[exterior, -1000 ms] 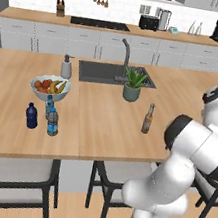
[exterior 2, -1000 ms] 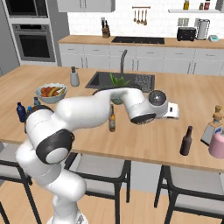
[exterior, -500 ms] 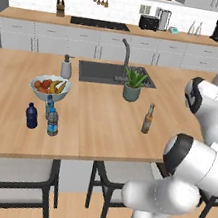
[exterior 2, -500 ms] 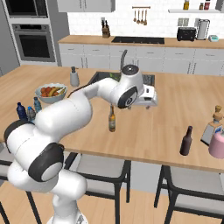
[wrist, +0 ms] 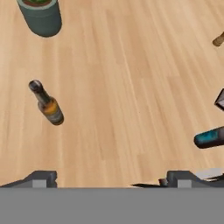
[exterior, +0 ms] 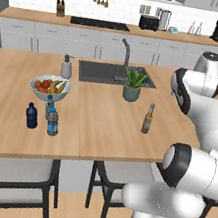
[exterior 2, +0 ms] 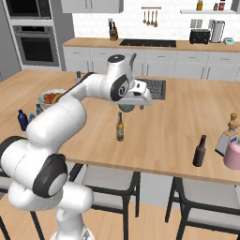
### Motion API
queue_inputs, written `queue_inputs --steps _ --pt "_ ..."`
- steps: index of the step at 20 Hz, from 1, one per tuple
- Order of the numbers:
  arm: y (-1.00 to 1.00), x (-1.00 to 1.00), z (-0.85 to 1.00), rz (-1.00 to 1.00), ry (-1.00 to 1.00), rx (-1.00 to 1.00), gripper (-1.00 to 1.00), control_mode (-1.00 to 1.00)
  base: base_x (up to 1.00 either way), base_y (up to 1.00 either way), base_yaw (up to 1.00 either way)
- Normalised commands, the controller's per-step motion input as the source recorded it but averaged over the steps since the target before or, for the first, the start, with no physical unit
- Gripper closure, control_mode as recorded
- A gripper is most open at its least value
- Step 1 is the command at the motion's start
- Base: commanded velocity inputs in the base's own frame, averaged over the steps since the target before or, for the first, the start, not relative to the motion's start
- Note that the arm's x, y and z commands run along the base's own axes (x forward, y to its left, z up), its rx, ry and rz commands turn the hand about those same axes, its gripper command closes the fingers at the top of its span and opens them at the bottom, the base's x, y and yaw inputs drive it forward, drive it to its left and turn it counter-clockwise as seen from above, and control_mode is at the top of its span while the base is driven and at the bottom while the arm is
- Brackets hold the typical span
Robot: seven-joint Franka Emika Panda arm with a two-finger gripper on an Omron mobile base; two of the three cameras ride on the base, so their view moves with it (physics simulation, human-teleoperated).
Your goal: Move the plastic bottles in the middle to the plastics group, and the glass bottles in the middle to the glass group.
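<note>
Kitchen island in light wood is being worked over, sink and potted plant (exterior: 132,84) at the back. At the moment the gripper (wrist: 111,177) is being held high above bare countertop, jaws spread as wide as they go, nothing gripped or touched. Just off to one side in the hand view, the amber bottle (wrist: 47,104) is being looked down on, upright and alone; it's standing mid-island in the base views (exterior: 148,119). Further out, the dark bottle (exterior 2: 199,151) is waiting near the right edge by a pink container (exterior 2: 232,155). Way over left, the clear water bottle (exterior: 52,122) is already sitting beside the navy bottle (exterior: 31,115) and the pale-blue bottle (exterior: 48,106), near the fruit bowl (exterior: 50,86). Looks like an approach is being set up: next, the jaws need lining up over the amber bottle's neck and lowering.
</note>
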Motion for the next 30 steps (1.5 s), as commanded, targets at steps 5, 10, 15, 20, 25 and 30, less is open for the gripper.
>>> queue_inputs --steps 5,10,15,20,25,30 --pt "0.39 0.00 0.22 -0.20 0.27 0.00 -1.00 -1.00 0.00 0.00 0.00" --pt "0.40 0.08 0.03 -0.15 0.28 0.06 -1.00 -1.00 0.00 0.00 0.00" --pt "0.20 0.16 -0.11 -0.05 0.10 0.18 -1.00 -1.00 0.00 0.00 0.00" --pt "0.10 0.24 -0.50 0.00 0.00 0.22 -1.00 -1.00 0.00 0.00 0.00" --pt "0.27 0.54 -0.38 0.00 0.00 -0.05 -1.00 -1.00 0.00 0.00 0.00" --pt "0.20 0.56 -0.25 0.00 0.00 -0.08 -1.00 -1.00 0.00 0.00 0.00"
